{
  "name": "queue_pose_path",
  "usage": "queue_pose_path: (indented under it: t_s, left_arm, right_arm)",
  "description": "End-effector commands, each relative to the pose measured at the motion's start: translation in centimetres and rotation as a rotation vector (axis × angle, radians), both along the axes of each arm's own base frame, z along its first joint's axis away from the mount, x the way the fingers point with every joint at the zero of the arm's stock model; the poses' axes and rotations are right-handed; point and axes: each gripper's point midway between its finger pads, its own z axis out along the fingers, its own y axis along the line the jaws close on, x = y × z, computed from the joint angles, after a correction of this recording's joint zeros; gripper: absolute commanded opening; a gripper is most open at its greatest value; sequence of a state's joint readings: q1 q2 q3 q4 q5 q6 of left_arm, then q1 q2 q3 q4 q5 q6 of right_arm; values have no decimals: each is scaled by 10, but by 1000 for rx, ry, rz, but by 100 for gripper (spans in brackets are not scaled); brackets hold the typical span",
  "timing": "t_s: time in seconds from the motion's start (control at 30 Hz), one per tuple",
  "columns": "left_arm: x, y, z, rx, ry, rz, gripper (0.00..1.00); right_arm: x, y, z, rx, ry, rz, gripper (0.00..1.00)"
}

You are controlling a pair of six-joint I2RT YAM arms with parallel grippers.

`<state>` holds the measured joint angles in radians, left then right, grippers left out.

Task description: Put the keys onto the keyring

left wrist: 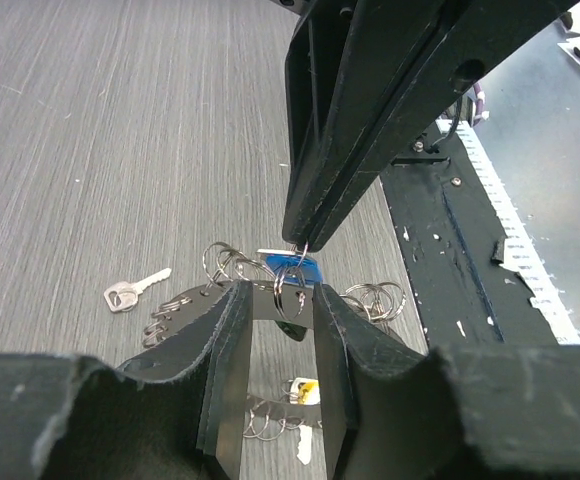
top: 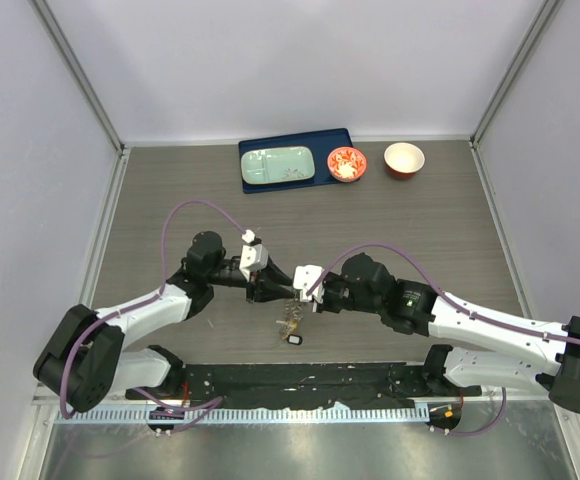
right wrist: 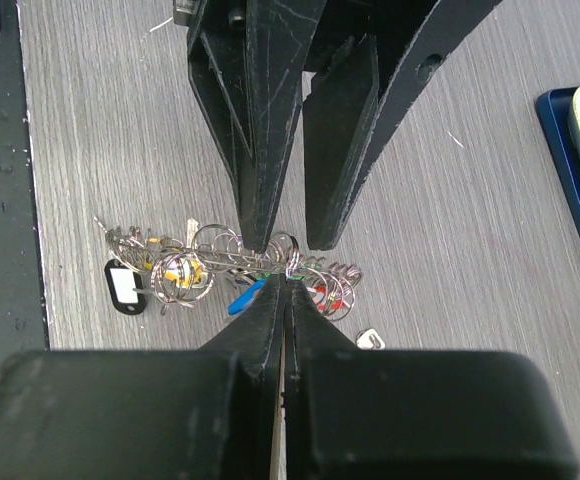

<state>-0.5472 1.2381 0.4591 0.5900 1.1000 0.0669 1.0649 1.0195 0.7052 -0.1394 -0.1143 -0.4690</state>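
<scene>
**Right claw nips a keyring between my left claw's parted fingers**

My right claw [right wrist: 286, 282] is clenched. Its two fingers are pressed flat together, and at their tips they nip a thin wire keyring [left wrist: 291, 284]. My left claw [left wrist: 282, 295] is released. Its fingers stand apart on either side of that keyring, and I cannot tell whether either one touches the wire. In the overhead view the two claws meet tip to tip at the middle of the frame.

The keys [right wrist: 205, 265] are tangled in a string of wire rings, seen against the grey wood-grain tabletop [left wrist: 110, 120]. In my right wrist view the string runs from the left of the frame to just right of centre, and I cannot tell how much of it is lifted. A blue-headed key [right wrist: 245, 296] sits just lower left of my right claw's tips, and a red-headed one [right wrist: 332, 296] just to their right. A yellow-headed one [right wrist: 175, 275] lies further left, and a black tag [right wrist: 123, 285] marks the left end. One plain silver key [left wrist: 135, 291] lies apart from the bunch, at the middle left of my left wrist view.

At the top centre of the overhead view sits a blue tray [top: 322, 140] holding a pale green plate [top: 265, 160].
</scene>
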Motion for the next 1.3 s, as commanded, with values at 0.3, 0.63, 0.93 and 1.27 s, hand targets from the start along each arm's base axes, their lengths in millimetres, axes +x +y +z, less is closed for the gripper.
queue_pose_path:
  t_s: [0.3, 0.63, 0.93, 1.27]
  left_arm:
    - [9, -1, 7, 5, -13, 22, 0]
    - [48, 17, 41, -187, 37, 414, 0]
    - [51, 30, 61, -356, 141, 521, 0]
    - [51, 35, 73, -455, 165, 568, 0]
  right_arm:
    - [0, 11, 35, 98, -40, 22, 1]
    - [0, 3, 24, 94, -24, -19, 1]
    - [-3, 21, 14, 149, -3, 16, 1]
    - [0, 42, -2, 146, 14, 45, 1]
